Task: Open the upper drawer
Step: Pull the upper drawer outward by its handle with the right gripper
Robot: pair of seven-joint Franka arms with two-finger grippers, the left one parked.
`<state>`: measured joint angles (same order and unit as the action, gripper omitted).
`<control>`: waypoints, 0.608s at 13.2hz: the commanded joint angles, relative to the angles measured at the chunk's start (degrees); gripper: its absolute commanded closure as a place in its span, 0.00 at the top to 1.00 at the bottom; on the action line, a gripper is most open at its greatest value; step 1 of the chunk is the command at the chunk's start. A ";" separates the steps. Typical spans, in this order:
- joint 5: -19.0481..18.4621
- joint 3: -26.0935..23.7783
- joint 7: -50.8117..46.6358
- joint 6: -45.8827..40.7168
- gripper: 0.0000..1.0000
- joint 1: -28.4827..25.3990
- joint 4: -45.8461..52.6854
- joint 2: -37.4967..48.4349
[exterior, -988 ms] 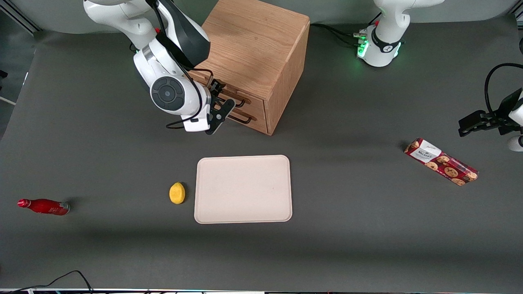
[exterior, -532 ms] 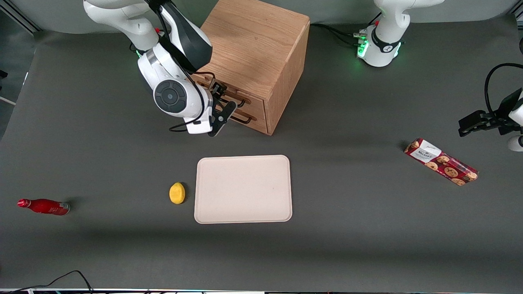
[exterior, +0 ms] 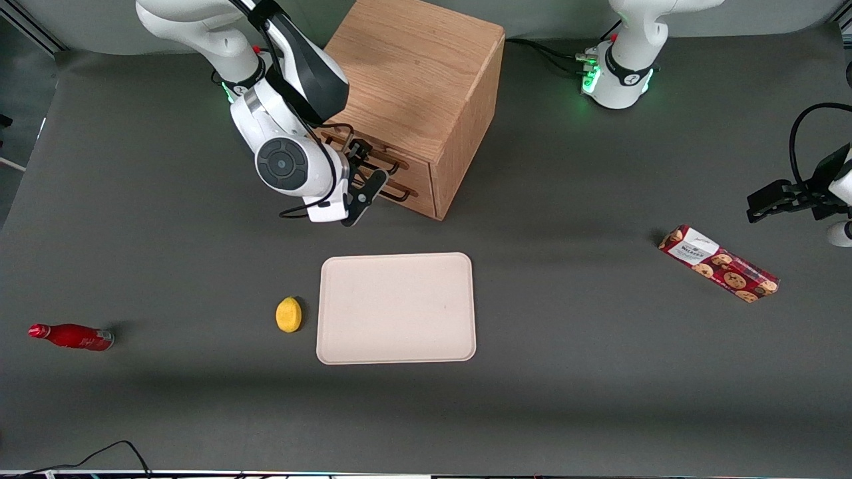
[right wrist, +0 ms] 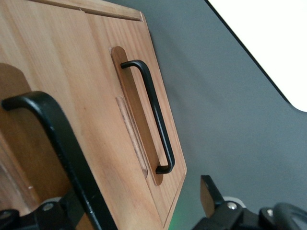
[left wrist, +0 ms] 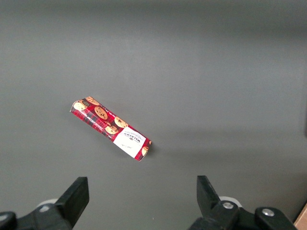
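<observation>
Tool (exterior: 365,178) open at upper drawer (exterior: 373,154) handle (right wrist: 62,143) | drawer shut

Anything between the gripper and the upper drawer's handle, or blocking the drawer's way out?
Nothing visible. The gripper, open, is right at the upper drawer, its handle between the fingers. The tray lies nearer the camera, apart from the cabinet.

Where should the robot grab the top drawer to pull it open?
Best by its thin dark bar handle, near the middle, coming straight at the cabinet front. The bar stands off the upper drawer, leaving a gap for a finger. The gripper is in front of the drawers, open, with the bar between its fingers. The lower drawer has a like handle.
</observation>
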<state>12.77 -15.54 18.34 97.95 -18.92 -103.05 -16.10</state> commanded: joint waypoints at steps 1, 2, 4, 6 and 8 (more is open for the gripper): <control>0.15 -0.72 2.57 1.11 1.00 1.87 -0.22 -0.34; 0.15 -0.72 3.71 1.72 1.00 2.22 -0.13 -0.51; 0.07 -0.72 3.81 2.16 1.00 3.02 0.39 -1.04; -1.15 -0.80 3.98 2.16 1.00 4.15 2.14 -2.26; -1.78 -0.80 3.99 2.16 1.00 4.42 3.73 -3.41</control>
<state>12.11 -15.55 21.08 100.16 -15.32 -102.16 -17.34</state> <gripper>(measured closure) 0.000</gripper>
